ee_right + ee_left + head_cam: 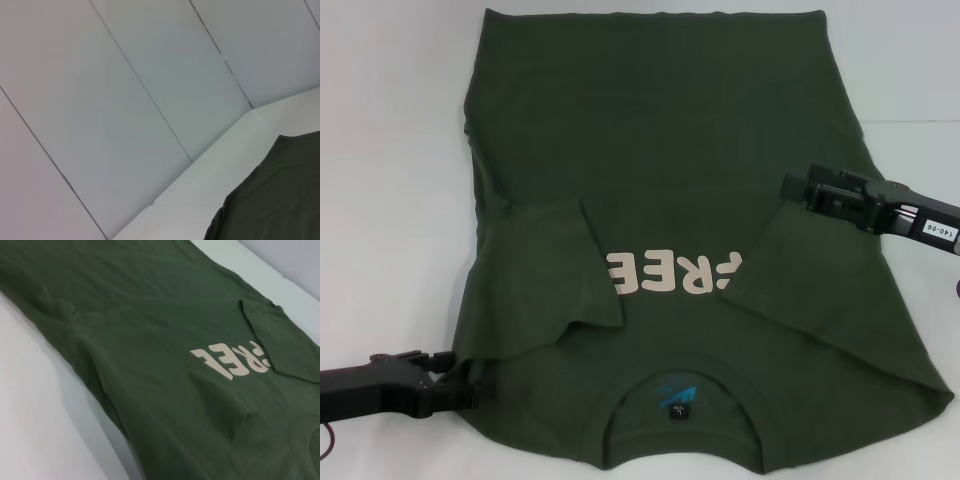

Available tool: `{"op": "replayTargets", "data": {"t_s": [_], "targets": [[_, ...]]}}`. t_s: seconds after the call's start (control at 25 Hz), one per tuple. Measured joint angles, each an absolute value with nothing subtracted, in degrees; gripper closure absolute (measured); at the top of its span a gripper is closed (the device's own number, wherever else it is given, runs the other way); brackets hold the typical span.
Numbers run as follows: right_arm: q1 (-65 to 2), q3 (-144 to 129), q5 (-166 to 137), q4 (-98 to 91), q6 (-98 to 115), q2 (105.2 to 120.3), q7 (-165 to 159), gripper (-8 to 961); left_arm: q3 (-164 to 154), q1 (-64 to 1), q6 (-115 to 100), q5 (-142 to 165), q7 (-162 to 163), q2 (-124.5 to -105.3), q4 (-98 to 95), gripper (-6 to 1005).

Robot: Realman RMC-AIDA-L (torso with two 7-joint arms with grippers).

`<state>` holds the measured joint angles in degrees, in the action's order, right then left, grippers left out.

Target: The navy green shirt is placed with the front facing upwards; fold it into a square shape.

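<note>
Two sleeves already lie folded inward across the shirt [660, 200], spread face-up on the white worktop [390, 150]. Nearest, the left gripper [455, 385] touches the shoulder edge; farther off, the right gripper [800, 190] hovers at the side. Neither's jaws are clenched. Uneven lifts could skew the fold.

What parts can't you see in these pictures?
- Shirt lettering: both folded-in sleeves cover its ends, head view.
- Collar label: print too small to read.
- Left gripper and right gripper: fingertips unclear against the cloth.
</note>
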<state>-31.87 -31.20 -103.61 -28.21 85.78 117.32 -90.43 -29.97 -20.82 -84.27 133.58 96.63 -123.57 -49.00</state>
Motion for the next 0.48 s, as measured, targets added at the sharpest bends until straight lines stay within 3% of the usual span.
{"op": "replayTargets", "data": {"t_s": [0.48], "targets": [[-31.81, -31.18, -103.27, -28.21, 85.78, 117.32, -90.51, 8, -29.58, -20.88, -85.72, 135.91, 97.26, -123.41, -49.5, 112]]}}
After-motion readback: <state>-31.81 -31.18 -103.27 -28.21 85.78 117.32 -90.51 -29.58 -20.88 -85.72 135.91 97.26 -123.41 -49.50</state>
